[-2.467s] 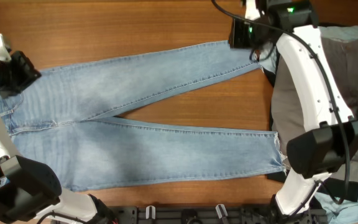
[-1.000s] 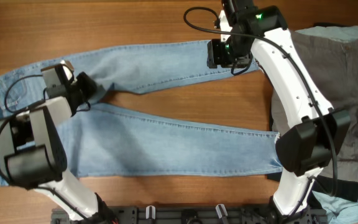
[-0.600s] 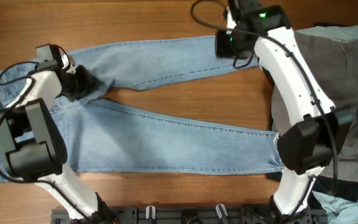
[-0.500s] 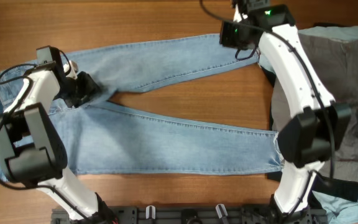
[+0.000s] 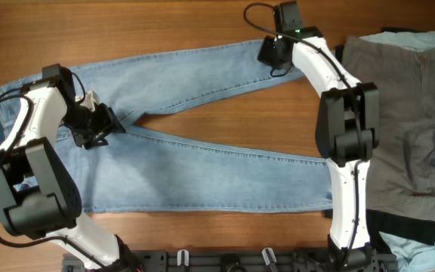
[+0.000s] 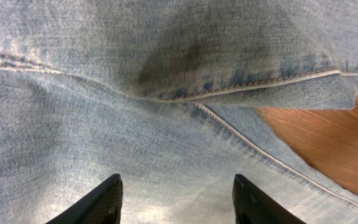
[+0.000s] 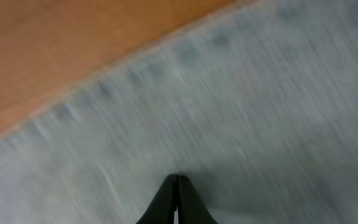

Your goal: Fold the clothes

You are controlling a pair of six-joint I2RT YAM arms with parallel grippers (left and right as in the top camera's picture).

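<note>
Overhead view of a wooden table (image 5: 127, 23) with light-blue jeans (image 5: 202, 174) spread flat, waistband at the left, two legs fanning out to the right; the left gripper (image 5: 100, 125) hovers over the crotch, where the legs part, its fingers (image 6: 107, 202) spread apart and holding nothing, the inseam directly ahead of them; this looks like a position for smoothing the denim around the fork; beyond and to the right of this hand runs the upper leg, ending just past the right gripper (image 5: 272, 51); its fingertips (image 7: 178, 199) are pressed together just short of the hem, apparently sliding over the denim, probably to smooth that leg flat, though the wrist view is blurred; right of this hand lie grey shorts (image 5: 406, 113), spread flat and waiting; nearer the robot's base, a black garment (image 5: 406, 227) and a pale blue one (image 5: 429, 253) lie at the table corner.
</note>
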